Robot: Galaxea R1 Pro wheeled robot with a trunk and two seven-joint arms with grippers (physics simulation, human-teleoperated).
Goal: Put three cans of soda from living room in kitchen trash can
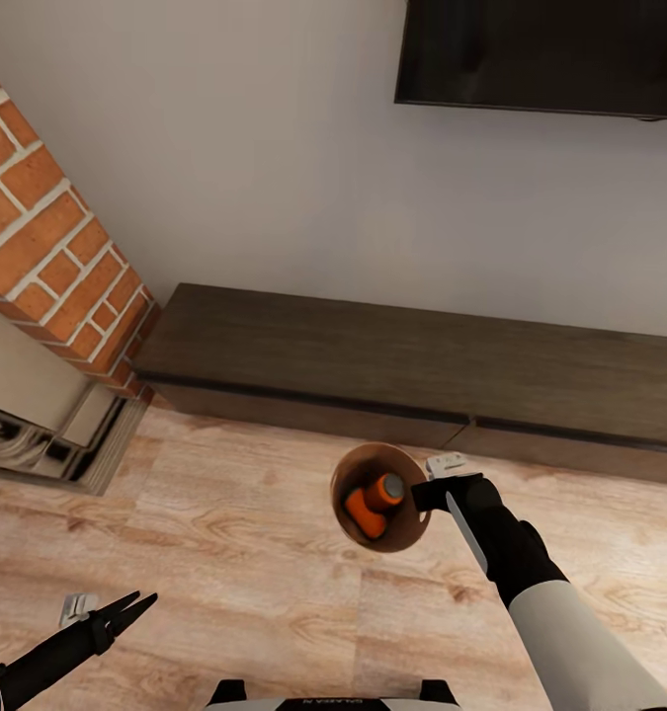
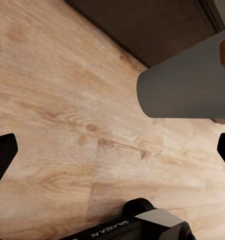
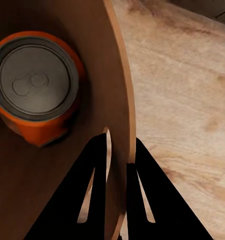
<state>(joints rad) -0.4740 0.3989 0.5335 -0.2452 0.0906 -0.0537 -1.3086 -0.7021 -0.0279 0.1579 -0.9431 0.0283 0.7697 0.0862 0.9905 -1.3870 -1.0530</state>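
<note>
Bin [image 1: 373, 472] hung off the floor [image 1: 224, 553], held by the R gripper [image 1: 424, 494]: fingers [image 3: 95, 190] pinched nearly closed over its rim, one inside the wall, one outside. R arm reached fwd from lower right, wrist toward the cabinet [image 1: 422, 365]. An orange can [image 1: 375, 502] lay tilted inside the bin; wrist cam showed its grey top [image 3: 35, 82] against the bin wall. A 2nd orange shape sat next to it, too hidden to tell. L gripper [image 1: 125, 609] low at lower left, arm angled up-right, fingers apart w/ nothing between them. Light wood plank floor; long dark low cabinet along a white wall; TV [image 1: 541, 54] above; brick chimney [image 1: 56, 247] at left.
</note>
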